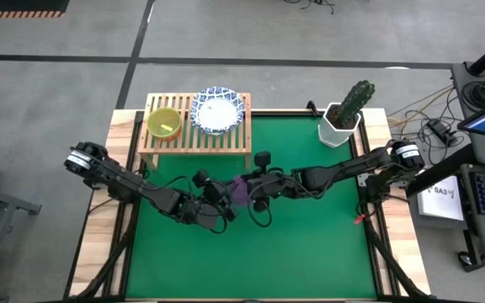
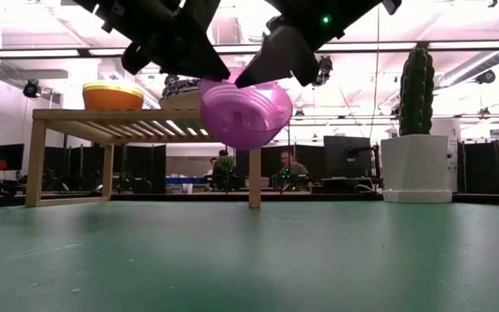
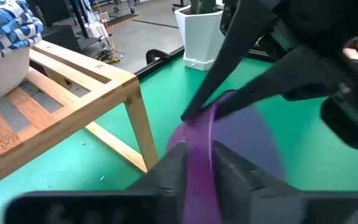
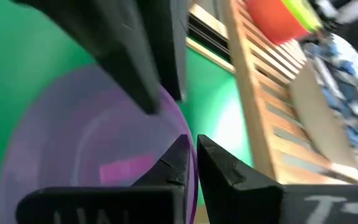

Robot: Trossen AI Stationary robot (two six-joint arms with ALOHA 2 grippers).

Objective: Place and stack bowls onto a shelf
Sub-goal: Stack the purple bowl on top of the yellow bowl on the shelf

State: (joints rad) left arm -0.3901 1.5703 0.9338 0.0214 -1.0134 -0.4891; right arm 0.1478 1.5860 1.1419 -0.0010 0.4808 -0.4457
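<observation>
The purple bowl (image 1: 241, 192) hangs in the air over the middle of the green mat, tilted on edge (image 2: 245, 114). My left gripper (image 1: 222, 199) comes at it from the left and my right gripper (image 1: 255, 188) from the right; both are shut on its rim. The light-wood shelf (image 1: 196, 143) stands at the far left of the mat. A yellow-green bowl (image 1: 164, 124) sits on its left half, over a red one (image 4: 277, 22). The white bowls with blue-patterned rims (image 1: 219, 111) sit stacked on its right half. My left gripper pinches the purple bowl's rim (image 3: 199, 144) between its two fingers, one inside the bowl and one outside, coming from the table's left and slanting down. The bowl is lifted clear and stands tilted on edge. My right gripper pinches the rim close beside my left gripper, one finger inside (image 4: 174, 163) and one outside (image 4: 224, 167), coming from the table's right and slanting down. The bowl (image 2: 245, 114) hangs below both grippers, well above the mat.
A white angular pot with a cactus (image 1: 343, 118) stands at the mat's far right corner. The green mat (image 1: 251, 252) is bare on its near half. Wooden table edges (image 1: 91, 244) run along both sides. Desks and people show in the room behind (image 2: 284, 165).
</observation>
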